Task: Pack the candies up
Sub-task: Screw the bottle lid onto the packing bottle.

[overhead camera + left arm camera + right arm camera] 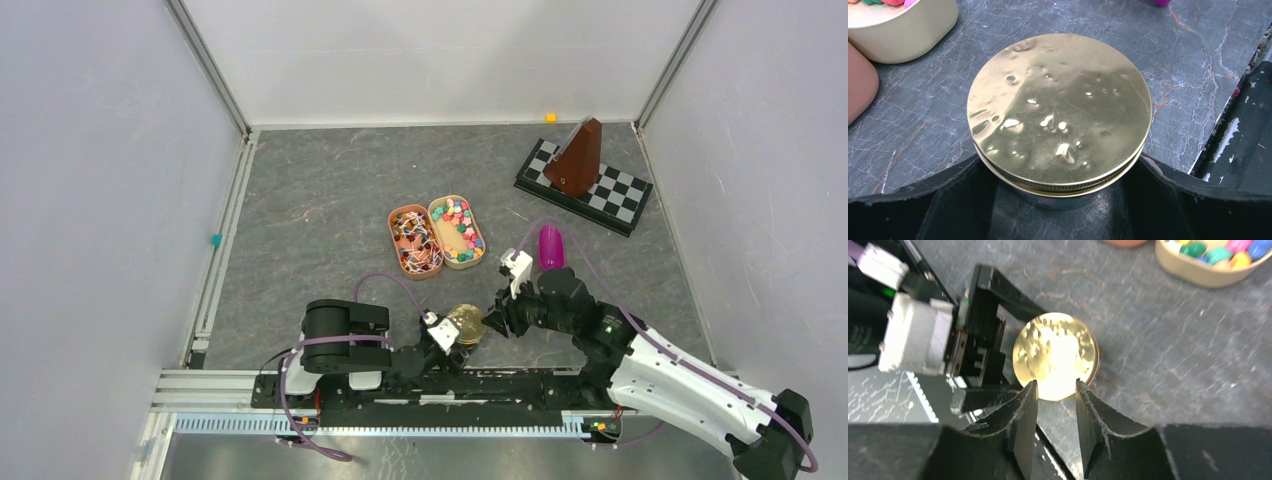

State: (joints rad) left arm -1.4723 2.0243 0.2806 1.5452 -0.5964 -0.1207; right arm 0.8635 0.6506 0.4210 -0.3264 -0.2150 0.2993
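The candies [458, 228] lie in a cream oval tray [913, 35] near the middle of the desk. A brown oval tray [413, 243] with wrapped sweets touches it on the left side. Close to the near edge, about at its middle, stands a jar [464, 323] with a dented gold lid [1060, 112] on it. The left gripper [1062, 167] holds the jar, with its two fingers [948, 200] closed on the body from both sides, just under the lid. The right gripper [1055, 387] is just beside the jar on the right. Its fingers [1023, 415] are only a little apart with nothing between them, and the tips are at the rim of the lid. A purple object [551, 246] lies beyond the right gripper, toward the far edge.
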